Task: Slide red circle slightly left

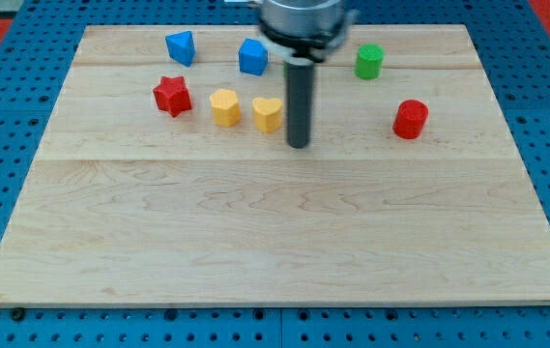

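Note:
The red circle [411,119] stands on the wooden board near the view's right, upper part. My tip [299,144] rests on the board well to the left of the red circle, with bare board between them. The tip is just right of and slightly below the yellow heart [268,114]. The rod rises from the tip to the arm's round dark end at the view's top.
A yellow hexagon [224,106] sits left of the heart and a red star [172,96] further left. A blue triangle-like block [181,46], a blue block [252,57] and a green cylinder [369,62] lie along the view's top. The board [275,242] sits on a blue perforated base.

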`<state>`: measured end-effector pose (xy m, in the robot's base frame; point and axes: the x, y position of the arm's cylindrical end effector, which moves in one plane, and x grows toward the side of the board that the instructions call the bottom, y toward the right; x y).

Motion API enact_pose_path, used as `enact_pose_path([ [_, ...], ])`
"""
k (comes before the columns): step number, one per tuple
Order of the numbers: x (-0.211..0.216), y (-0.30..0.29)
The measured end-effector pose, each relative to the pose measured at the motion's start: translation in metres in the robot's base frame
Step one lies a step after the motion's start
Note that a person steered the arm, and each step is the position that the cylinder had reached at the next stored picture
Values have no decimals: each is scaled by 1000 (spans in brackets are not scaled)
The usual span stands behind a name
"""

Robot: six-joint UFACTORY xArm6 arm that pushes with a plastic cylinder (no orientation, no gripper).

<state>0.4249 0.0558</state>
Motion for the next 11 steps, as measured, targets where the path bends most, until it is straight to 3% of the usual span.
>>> enact_pose_path([
  [2,-8,217],
  [3,-60,205],
  [5,-48,109],
  [6,-42,113],
  [7,-9,135],
  [9,-32,77],
  [11,-33,59],
])
